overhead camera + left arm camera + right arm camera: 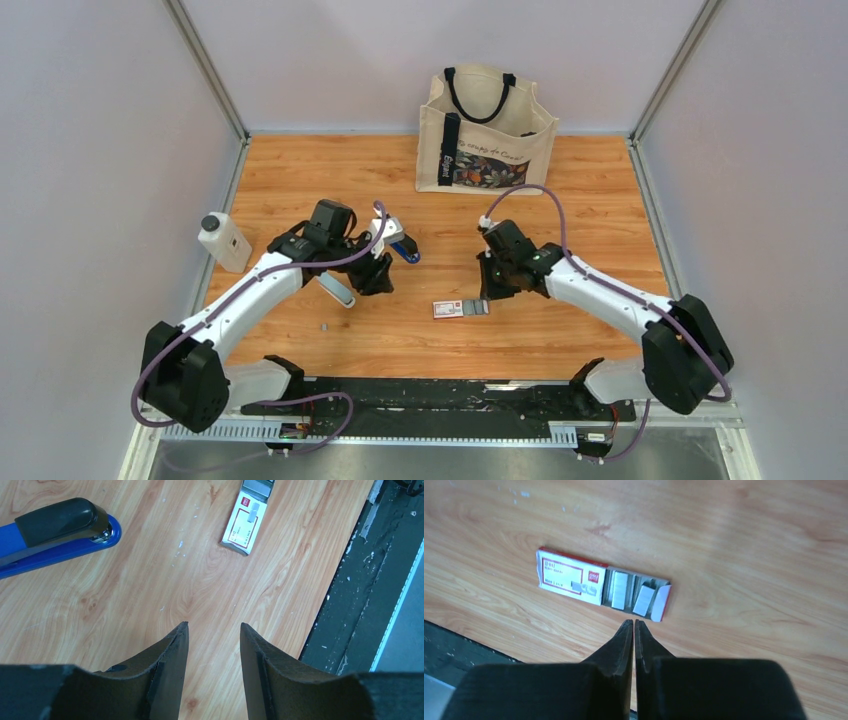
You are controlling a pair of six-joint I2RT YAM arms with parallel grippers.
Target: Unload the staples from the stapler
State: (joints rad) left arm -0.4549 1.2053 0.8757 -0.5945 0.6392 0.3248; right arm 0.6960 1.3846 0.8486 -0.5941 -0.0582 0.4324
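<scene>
The blue stapler [407,252], with a black top, lies on the wooden table just right of my left gripper [377,272]. In the left wrist view the stapler [60,535] is at the upper left. My left gripper [214,630] is open and empty over bare wood. My right gripper [490,287] hovers just above the white-and-red box's open end; in the right wrist view this gripper [634,623] is shut with nothing in it. A tiny silvery-grey bit [324,326] lies on the table near the left arm; it is too small to identify. No staple strip shows clearly outside the box.
The white-and-red box [460,308] lies at centre front, its tray [634,592] slid out with staple blocks inside. A pale grey-white tool [337,290] lies by the left gripper. A white bottle [224,242] stands at far left. A tote bag [485,130] stands at the back.
</scene>
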